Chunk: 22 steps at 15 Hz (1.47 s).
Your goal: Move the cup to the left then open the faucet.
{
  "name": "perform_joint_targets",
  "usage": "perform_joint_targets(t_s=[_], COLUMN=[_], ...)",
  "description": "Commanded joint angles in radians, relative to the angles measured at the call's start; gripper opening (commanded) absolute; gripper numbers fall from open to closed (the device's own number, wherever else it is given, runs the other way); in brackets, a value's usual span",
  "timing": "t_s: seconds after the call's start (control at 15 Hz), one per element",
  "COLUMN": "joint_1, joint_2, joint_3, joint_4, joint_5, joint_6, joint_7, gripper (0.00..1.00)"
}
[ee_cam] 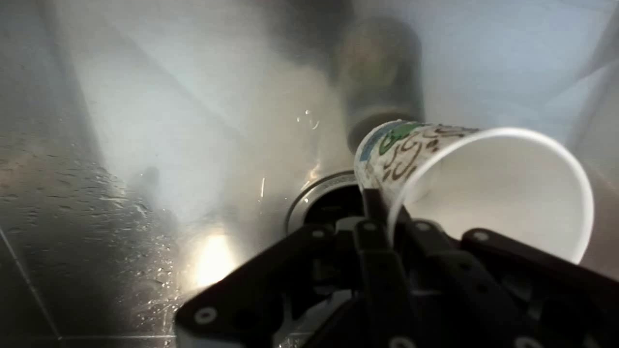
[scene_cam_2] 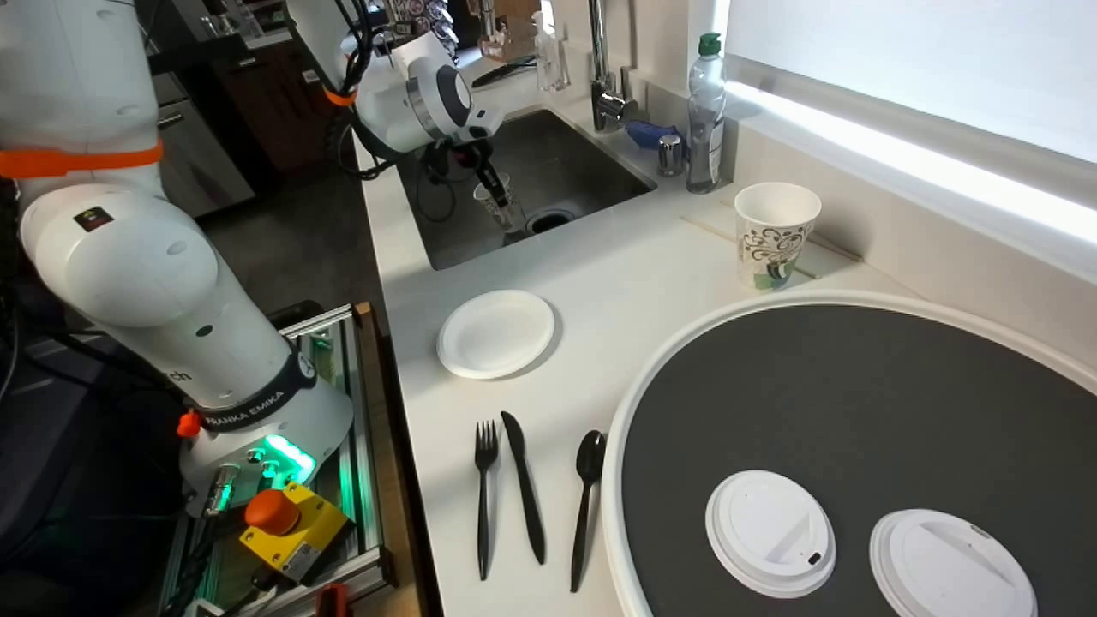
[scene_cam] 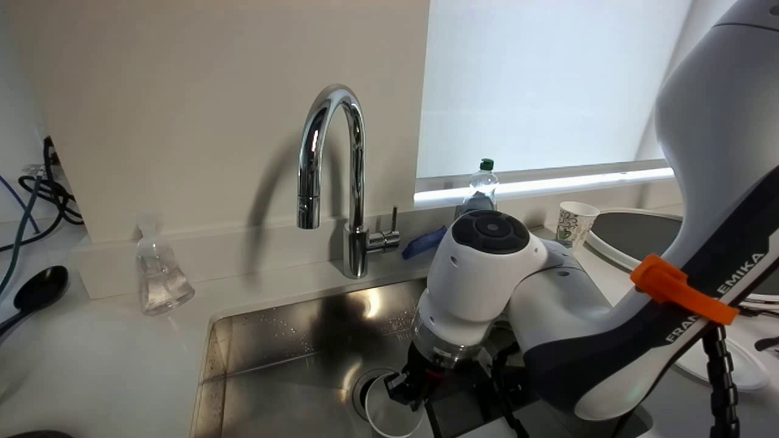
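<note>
We find a paper cup [ee_cam: 464, 193] in a steel sink [scene_cam: 261, 395], its thin wall pinched in the robot's black hand [ee_cam: 388, 205].

In an exterior view, from the left, we see a glossy black ladle [scene_cam: 42, 289] and a flared clear bottle [scene_cam: 159, 283] on the smooth white desk [scene_cam: 109, 359], then the sink's edge, its steel beaded with water, and a broad stretch of flat basin floor. A mirror-bright gooseneck faucet [scene_cam: 356, 176] rises behind the back edge, slim lever [scene_cam: 395, 219] upright at its right. The drain [scene_cam: 363, 387] follows, and just right of it the cup, white-rimmed and printed with brown scrolls; we cannot tell whether its base touches the steel. Farther right come a green-capped bottle [scene_cam: 482, 188] behind the rounded white arm [scene_cam: 554, 310], a second paper cup [scene_cam: 575, 222], and a round dark tray [scene_cam: 639, 230] with a pale rim.
</note>
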Motion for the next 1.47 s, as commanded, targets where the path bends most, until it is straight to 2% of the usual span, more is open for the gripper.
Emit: perform_joint_targets(t_s=[0.0,0.4,0.47,0.8,1.07,1.4], joint_1=[-0.007,-0.092,-0.035,0.006,0.047,0.090], joint_2=[0.024,0.092,0.097,0.153,0.171,0.184], joint_3=[0.035,0.186,0.144,0.120,0.069,0.018], joint_4=[0.030,0.099,0.108,0.199,0.262,0.306], joint_5=[0.025,0.171,0.275,0.472,0.524,0.528], joint_6=[0.042,0.002,0.002,-0.088,-0.152,-0.157], joint_7=[-0.018,-0.193,-0.282,-0.469,-0.514,-0.504], gripper=[0.01,0.01,0.01,0.01,0.01,0.01])
